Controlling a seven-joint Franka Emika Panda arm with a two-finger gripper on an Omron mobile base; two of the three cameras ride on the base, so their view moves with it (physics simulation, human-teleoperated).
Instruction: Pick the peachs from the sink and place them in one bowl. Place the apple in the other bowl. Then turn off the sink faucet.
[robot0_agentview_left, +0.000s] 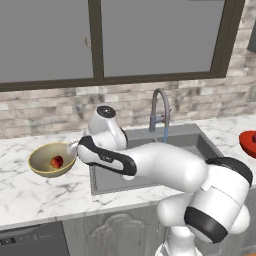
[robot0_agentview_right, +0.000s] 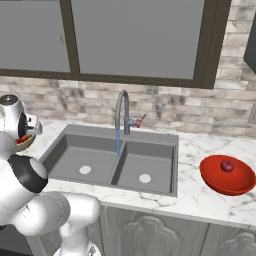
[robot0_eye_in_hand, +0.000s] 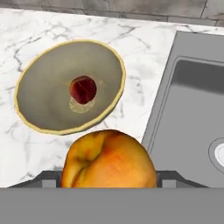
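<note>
Pincer (robot0_eye_in_hand: 109, 186) holds peach (robot0_eye_in_hand: 109, 159) beside tan bowl (robot0_eye_in_hand: 33, 78)

Veined marble counter (robot0_agentview_left: 45, 192); matt grey metal sink (robot0_agentview_right: 115, 165).

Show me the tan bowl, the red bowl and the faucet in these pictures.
tan bowl (robot0_eye_in_hand: 43, 94): hand view, bare olive inside left of the fruit.
red bowl (robot0_agentview_right: 220, 177): right base view, inner wall below the apple.
faucet (robot0_agentview_right: 120, 102): right base view, top of the arched neck.
</note>
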